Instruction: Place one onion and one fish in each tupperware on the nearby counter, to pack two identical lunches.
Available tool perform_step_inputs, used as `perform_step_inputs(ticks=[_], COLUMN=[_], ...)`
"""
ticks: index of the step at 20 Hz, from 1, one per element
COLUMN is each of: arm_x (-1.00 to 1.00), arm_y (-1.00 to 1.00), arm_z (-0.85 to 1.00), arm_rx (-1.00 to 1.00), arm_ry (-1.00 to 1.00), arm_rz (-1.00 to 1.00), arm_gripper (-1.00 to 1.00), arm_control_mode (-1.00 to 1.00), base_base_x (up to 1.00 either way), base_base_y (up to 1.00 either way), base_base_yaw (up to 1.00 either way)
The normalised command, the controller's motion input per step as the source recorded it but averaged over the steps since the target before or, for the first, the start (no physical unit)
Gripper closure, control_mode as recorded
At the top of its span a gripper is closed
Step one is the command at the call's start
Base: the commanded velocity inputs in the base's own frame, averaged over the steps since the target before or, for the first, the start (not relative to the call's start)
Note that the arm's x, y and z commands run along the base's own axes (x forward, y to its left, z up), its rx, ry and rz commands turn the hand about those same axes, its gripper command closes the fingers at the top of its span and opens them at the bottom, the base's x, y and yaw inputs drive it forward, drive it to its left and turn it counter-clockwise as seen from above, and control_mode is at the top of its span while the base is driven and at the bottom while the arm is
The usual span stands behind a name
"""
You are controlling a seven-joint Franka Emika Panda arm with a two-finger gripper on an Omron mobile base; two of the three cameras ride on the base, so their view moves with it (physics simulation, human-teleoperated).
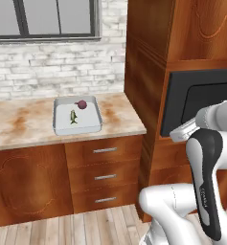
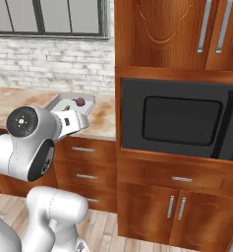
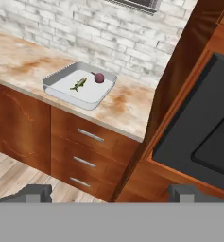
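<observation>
Hand [image 3: 111, 193]: fingers spread wide, one dark fingertip [image 3: 35, 193] at each lower corner of the hand view, nothing between them and nothing touched. It hangs in open air off the worktop, out in front of the drawers [image 3: 87, 158].

Next out, three drawers with metal handles sit under the worktop's right end. A dark oven front [image 3: 203, 137], set in a tall wooden cabinet [image 1: 148, 72], stands just right of them, nearer the hand than the tray is.

Worktop [image 1: 24, 122]: mottled beige-orange stone. A pale grey tray [image 1: 62, 129] with rounded corners rests on it near its right end, close to the cabinet side. Inside the tray lie a green-yellow fish [image 1: 73, 116], about mid-floor, and a dark purple-red onion [image 1: 81, 104] near the far wall. The two appear to lie slightly apart, though at this size contact cannot be ruled out.

Behind the worktop rises a white brick wall [image 1: 48, 67], with a window [image 1: 43, 19] above.
</observation>
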Motion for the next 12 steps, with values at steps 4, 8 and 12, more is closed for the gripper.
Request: perform_step_inputs(ticks=[4, 8, 12], arm_x=[0.0, 0.0, 0.0], arm_y=[0.0, 0.0, 0.0], arm_z=[0.0, 0.0, 0.0], arm_rx=[0.0, 0.0, 0.0], arm_ry=[0.0, 0.0, 0.0], arm_rz=[0.0, 0.0, 0.0], arm_gripper=[-1.0, -1.0, -1.0], arm_control_mode=[1.0, 1.0, 1.0], base_base_x=[-0.01, 0.0, 0.0], base_base_y=[-1.0, -1.0, -1.0], base_base_yaw=[-0.01, -0.03, -0.02])
